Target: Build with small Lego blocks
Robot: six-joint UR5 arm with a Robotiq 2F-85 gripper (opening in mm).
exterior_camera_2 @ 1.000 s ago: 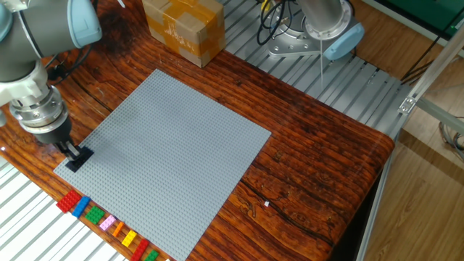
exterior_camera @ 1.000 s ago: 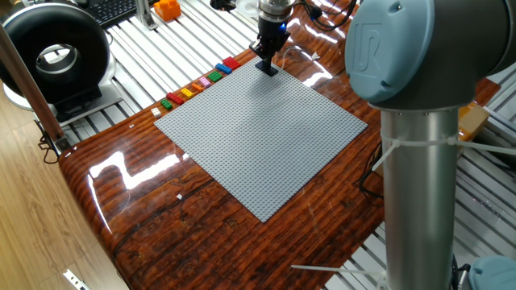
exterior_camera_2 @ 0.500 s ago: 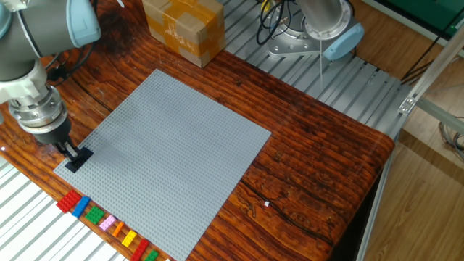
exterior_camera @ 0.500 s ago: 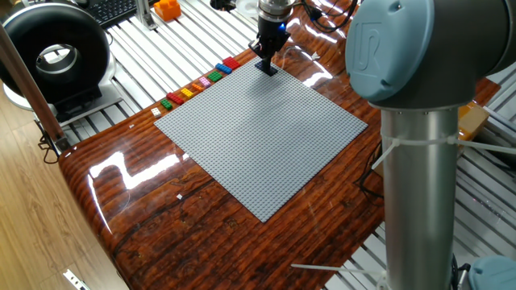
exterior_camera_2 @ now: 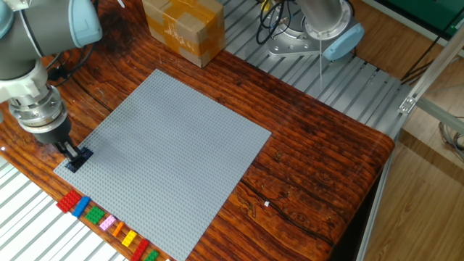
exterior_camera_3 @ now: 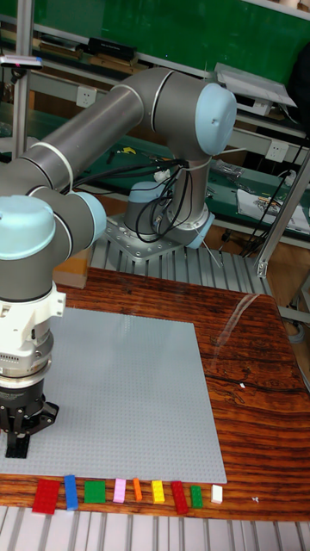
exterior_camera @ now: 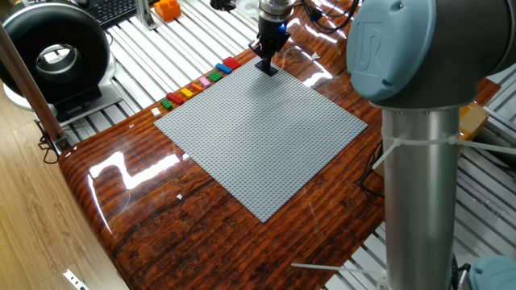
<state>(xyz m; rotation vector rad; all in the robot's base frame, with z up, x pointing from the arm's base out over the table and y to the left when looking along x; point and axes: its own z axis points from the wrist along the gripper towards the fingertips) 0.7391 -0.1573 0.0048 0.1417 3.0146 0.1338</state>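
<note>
**Inspector:** Change against the earlier pictures is slight. In the other fixed view the gripper [exterior_camera_2: 71,153] sits at the same height over the same corner of the grey baseplate [exterior_camera_2: 174,145]. The black brick [exterior_camera_2: 80,156] beneath it has not shifted.

**Clerk:** State of the tool?

**Inspector:** The fingers stand close together, pointing down, with their tips at the black brick. Whether they clamp it or merely touch it, I cannot tell. In the tall fixed view the dark fingers and the brick merge.

**Clerk:** Where is that brick?

**Inspector:** It is on the baseplate, just inside the corner nearest the row of small Lego blocks [exterior_camera_2: 109,222].

**Clerk:** And the row?

**Inspector:** It lies on the wooden table [exterior_camera_2: 312,167], just beside the baseplate edge and parallel to it, clear of the gripper. The tall fixed view shows the order: red brick [exterior_camera_3: 43,495], blue brick [exterior_camera_3: 71,492], green brick [exterior_camera_3: 95,492], pink brick [exterior_camera_3: 120,491], orange brick [exterior_camera_3: 137,490], yellow brick [exterior_camera_3: 158,491], a second red brick [exterior_camera_3: 178,496], a small green brick [exterior_camera_3: 196,496] and a white brick [exterior_camera_3: 216,493]. They lie singly with small gaps between them.

**Clerk:** Other items?

**Inspector:** A cardboard box [exterior_camera_2: 183,29] stands beyond the far corner of the baseplate. An orange object [exterior_camera: 167,9] sits well apart on the slatted metal surface.
</note>
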